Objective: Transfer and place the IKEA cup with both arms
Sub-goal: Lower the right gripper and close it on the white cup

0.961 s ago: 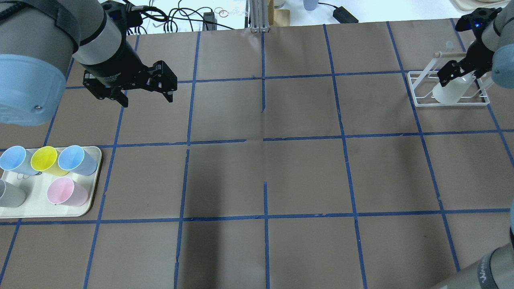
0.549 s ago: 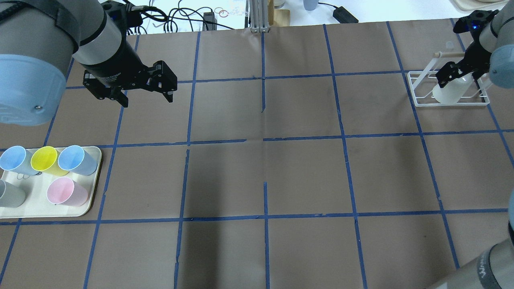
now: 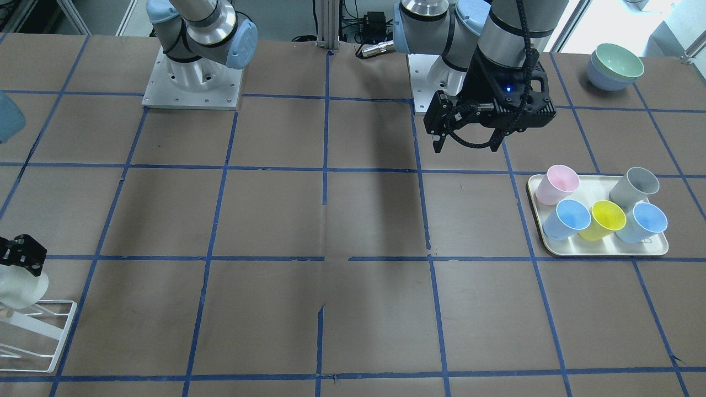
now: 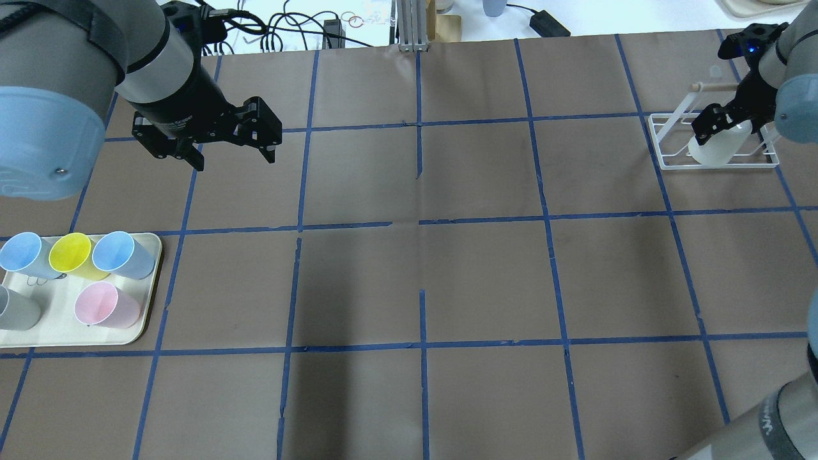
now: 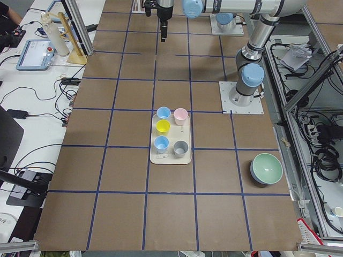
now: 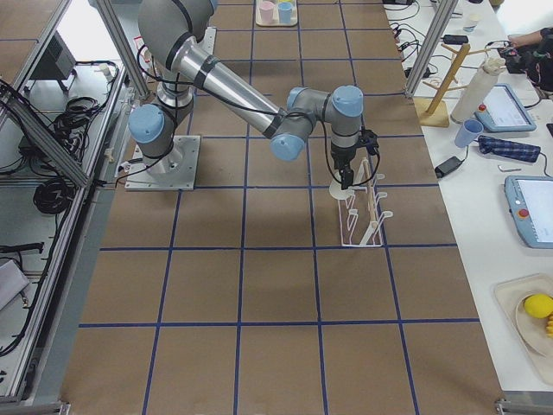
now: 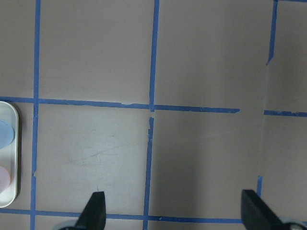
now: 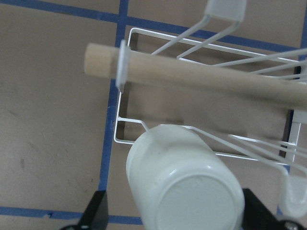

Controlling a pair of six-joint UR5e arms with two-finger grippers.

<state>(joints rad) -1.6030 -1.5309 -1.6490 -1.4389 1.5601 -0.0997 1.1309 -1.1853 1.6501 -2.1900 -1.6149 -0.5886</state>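
The off-white IKEA cup [image 4: 712, 150] sits upside down and tilted on a prong of the white wire rack [image 4: 664, 137] at the table's far right. It also shows in the front view [image 3: 16, 289] and the right wrist view [image 8: 184, 191]. My right gripper [image 4: 725, 124] is right over the cup's base. Its fingers [image 8: 98, 211] stand apart on both sides of the cup with a gap, open. My left gripper [image 4: 233, 156] hangs open and empty over bare table at the far left [image 7: 172, 211].
A cream tray [image 4: 83, 335] at the near left holds two blue cups, a yellow cup [image 4: 71, 254], a pink cup and a grey cup. The rack has a wooden dowel [image 8: 192, 79] across its top. Stacked bowls [image 3: 615, 66] sit beyond the tray.
My right wrist has shifted slightly above the rack. The cup stays on the rack. My left arm has not moved.
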